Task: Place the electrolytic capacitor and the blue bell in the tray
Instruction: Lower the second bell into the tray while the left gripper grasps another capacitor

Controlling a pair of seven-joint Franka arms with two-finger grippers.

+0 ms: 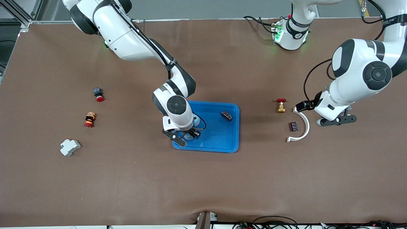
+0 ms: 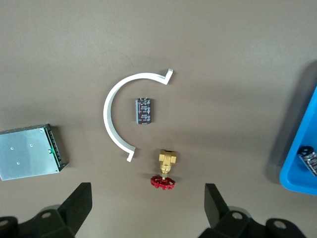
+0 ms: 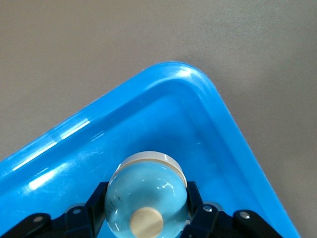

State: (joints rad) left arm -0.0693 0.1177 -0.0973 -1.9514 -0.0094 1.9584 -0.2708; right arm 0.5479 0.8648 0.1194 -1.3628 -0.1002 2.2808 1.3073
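Observation:
The bright-blue tray (image 1: pixel 222 140) lies mid-table. My right gripper (image 1: pixel 187 135) is down inside the tray at the corner toward the right arm's end and nearer the front camera, shut on the blue bell (image 3: pixel 146 198). The bell is a pale-blue dome with a cream button, and its fingers (image 3: pixel 195 203) press its sides. A dark electrolytic capacitor (image 1: pixel 226 115) lies in the tray at the corner toward the left arm's end and also shows in the left wrist view (image 2: pixel 308 159). My left gripper (image 1: pixel 337 121) is open and empty above the table beside a white arc (image 1: pixel 302 127).
A similar dark part (image 2: pixel 144 110) lies inside the white arc (image 2: pixel 114 114), with a brass valve with a red handle (image 1: pixel 281 105) beside it. A grey metal box (image 2: pixel 29 151) lies under the left arm. Two red push-buttons (image 1: pixel 98 94), (image 1: pixel 89 119) and a white block (image 1: pixel 70 147) lie toward the right arm's end.

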